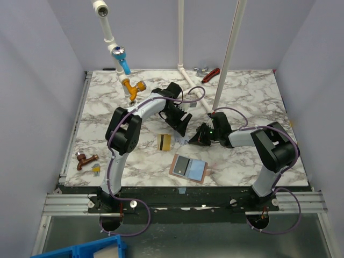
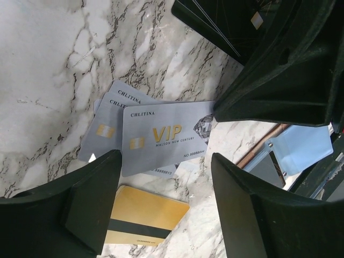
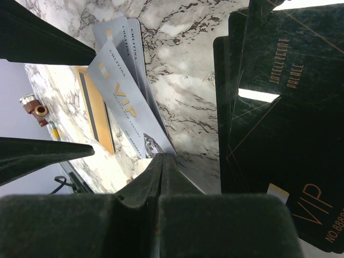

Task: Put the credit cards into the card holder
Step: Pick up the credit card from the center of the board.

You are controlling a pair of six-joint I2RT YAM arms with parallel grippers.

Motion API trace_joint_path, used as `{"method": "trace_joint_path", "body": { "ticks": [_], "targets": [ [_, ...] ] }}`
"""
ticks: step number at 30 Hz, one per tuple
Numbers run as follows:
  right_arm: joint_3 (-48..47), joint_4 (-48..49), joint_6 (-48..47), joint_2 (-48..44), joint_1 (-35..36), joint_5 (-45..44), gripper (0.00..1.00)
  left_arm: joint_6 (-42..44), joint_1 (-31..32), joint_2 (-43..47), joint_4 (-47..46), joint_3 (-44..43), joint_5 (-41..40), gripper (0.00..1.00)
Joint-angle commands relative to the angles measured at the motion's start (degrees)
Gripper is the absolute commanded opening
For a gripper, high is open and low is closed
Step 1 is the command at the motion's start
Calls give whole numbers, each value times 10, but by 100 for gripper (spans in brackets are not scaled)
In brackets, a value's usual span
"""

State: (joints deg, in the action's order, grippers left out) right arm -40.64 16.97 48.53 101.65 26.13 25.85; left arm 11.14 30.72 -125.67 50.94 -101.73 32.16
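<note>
Two arms in view: left arm (image 1: 148, 107) and right arm (image 1: 244, 137), pale grey links, chunky black joint housings; purple cables (image 1: 110, 166) trailing along both; fingers (image 2: 91, 199) matte black, wedge-shaped; small green light (image 1: 211, 130) glowing.

Left arm (image 1: 134, 115) is arching toward 1 o'clock, left claw (image 2: 166, 161) hanging with fingers spread wide. Right arm (image 1: 252, 137) is folding toward 10 o'clock, right claw (image 3: 161, 158) pinching closed.

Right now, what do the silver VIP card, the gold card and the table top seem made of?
Silver VIP card: probably plastic, satin grey, thin flat edge, printed lettering.
Gold card: probably plastic, matte gold, dark stripe.
Table top: marble look, possibly laminate; dark veins on white.
</note>
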Motion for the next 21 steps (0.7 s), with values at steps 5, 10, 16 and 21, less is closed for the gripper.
{"method": "trace_joint_path", "body": {
  "ticks": [5, 10, 16, 21],
  "targets": [
    [19, -24, -4, 24, -4, -10, 1, 11, -4, -4, 17, -13, 51, 57],
    [20, -22, -3, 23, -4, -10, 1, 9, -6, 2, 19, -10, 54, 47],
    [23, -19, -3, 20, -4, -8, 1, 4, -14, 5, 20, -15, 77, 44],
    [28, -12, -2, 18, -4, -4, 1, 3, -18, 6, 22, -19, 98, 38]
  ]
}}
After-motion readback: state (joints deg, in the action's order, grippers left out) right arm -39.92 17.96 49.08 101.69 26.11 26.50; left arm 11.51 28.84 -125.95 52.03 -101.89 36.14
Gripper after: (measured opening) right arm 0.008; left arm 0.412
